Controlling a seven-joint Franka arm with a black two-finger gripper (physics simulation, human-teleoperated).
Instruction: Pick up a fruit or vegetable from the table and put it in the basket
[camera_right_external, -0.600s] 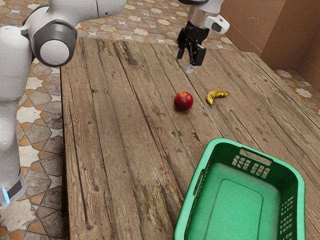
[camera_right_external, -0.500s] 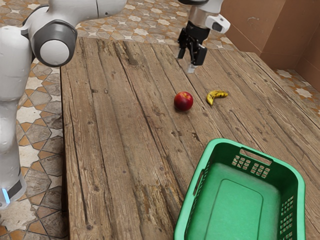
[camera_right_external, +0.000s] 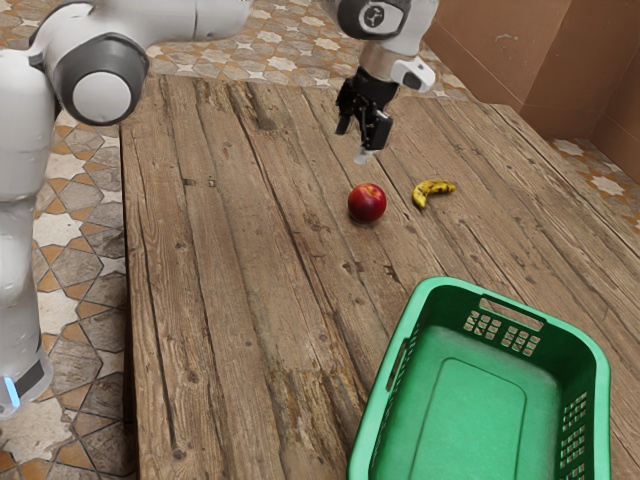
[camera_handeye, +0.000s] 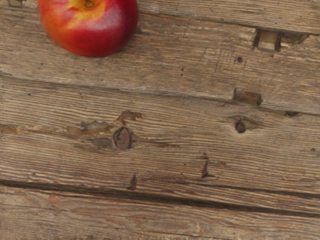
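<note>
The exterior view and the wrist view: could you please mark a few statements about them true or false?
1. The red fruit rests on the table. True.
2. The banana lies inside the basket. False: it lies on the table, beside the red fruit.
3. The basket is green. True.
4. The gripper is holding the red fruit. False: it hovers above the table, apart from the fruit.
5. The wrist view shows part of the red fruit. True.

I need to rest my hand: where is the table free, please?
Bare: from the table edge at the exterior view's left to the red fruit; also between fruit and basket. Crowded: between fruit and banana, near the claw.
</note>
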